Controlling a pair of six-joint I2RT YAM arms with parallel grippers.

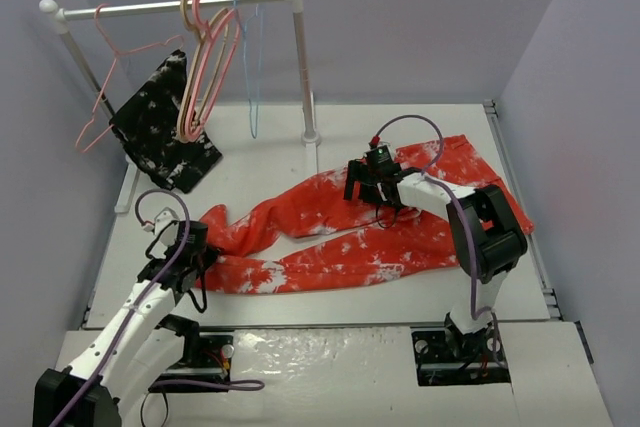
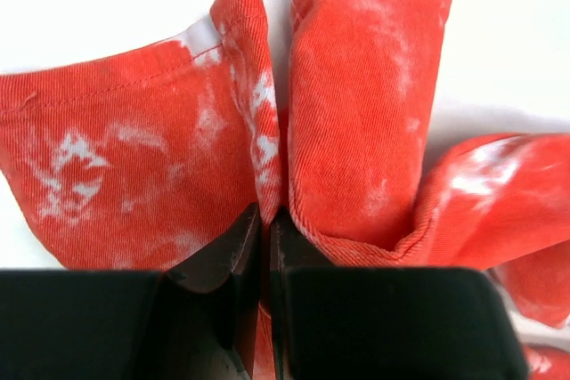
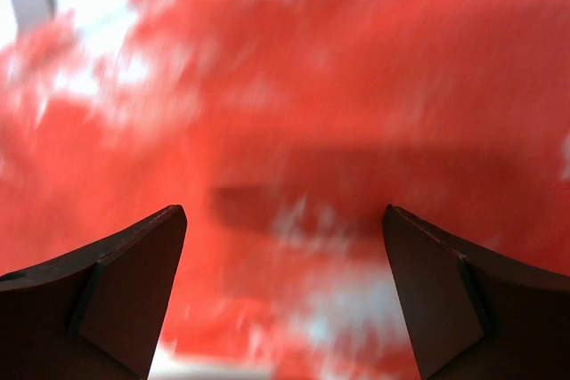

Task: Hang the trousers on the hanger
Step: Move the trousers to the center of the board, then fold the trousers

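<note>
On the tabletop (image 1: 400, 127) the trousers (image 1: 340, 252) lie unhung; left pincer (image 2: 265, 220) pinches a cuff fold, right pincer (image 3: 283, 213) hovers spread above them, hanger (image 1: 250, 87) untouched on the rail (image 1: 150, 7).

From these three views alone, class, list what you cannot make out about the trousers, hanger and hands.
Right wrist view: trousers blurred by motion; right hand contact unclear.
Left wrist view: left hand hides the pinched cloth.
</note>
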